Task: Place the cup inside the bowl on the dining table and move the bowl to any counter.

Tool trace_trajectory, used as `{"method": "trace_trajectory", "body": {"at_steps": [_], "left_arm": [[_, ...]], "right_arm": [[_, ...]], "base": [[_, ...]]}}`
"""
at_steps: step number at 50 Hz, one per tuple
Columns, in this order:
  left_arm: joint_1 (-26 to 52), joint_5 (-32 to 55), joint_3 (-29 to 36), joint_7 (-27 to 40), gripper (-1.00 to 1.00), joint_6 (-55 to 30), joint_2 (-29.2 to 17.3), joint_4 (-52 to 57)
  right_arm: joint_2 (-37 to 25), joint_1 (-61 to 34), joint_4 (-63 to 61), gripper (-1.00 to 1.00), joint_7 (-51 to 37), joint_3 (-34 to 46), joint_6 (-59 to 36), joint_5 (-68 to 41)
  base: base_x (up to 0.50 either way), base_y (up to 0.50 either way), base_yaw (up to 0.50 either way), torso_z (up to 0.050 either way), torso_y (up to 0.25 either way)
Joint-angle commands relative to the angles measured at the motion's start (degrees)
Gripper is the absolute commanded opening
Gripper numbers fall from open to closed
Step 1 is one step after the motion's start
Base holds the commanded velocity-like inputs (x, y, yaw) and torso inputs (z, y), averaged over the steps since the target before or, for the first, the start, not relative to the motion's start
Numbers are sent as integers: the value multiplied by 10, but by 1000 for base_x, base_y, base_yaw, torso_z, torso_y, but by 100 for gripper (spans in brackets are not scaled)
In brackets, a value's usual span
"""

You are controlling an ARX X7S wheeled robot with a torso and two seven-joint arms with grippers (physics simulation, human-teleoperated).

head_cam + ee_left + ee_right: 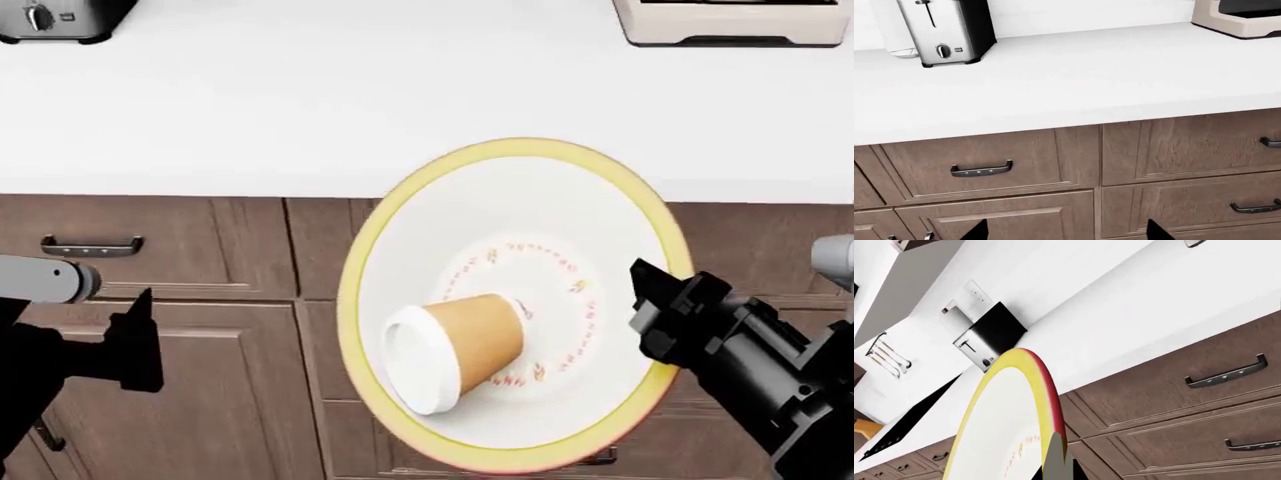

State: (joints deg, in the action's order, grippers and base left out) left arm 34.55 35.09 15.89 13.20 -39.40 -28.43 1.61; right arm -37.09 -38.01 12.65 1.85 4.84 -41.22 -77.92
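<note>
The bowl (534, 200), white with a yellow rim, hangs tilted in the air in front of the counter (267, 110), its far rim overlapping the counter's front edge. The tan cup (461, 345) with a white lid lies on its side inside the bowl. My right gripper (651, 300) is shut on the bowl's right rim; in the right wrist view a grey finger (1054, 462) sits over the yellow-red rim of the bowl (997, 425). My left gripper (1067, 231) is open and holds nothing, low in front of the cabinet drawers. The dining table is out of view.
A silver toaster (944, 30) stands at the counter's back left. A beige appliance (727, 22) stands at the back right. Brown drawers with dark handles (981, 170) run below the counter edge. A black cooktop (911, 422) lies farther along the counter.
</note>
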Motion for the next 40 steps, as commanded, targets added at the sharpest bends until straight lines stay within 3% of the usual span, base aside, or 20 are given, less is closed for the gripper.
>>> {"method": "trace_trajectory", "body": {"at_steps": [1,40], "left_arm": [[2,-2,3,2,100,1,3,-3],[3,6,2,7,100,-7,-2,7]], "right_arm": [[0,-5,-5,-100,10,-4,0,-10],[7,-23,17,-100,9,2,4,-8]], "base": [[415,370,0,0,0],[473,195,0,0,1]]}}
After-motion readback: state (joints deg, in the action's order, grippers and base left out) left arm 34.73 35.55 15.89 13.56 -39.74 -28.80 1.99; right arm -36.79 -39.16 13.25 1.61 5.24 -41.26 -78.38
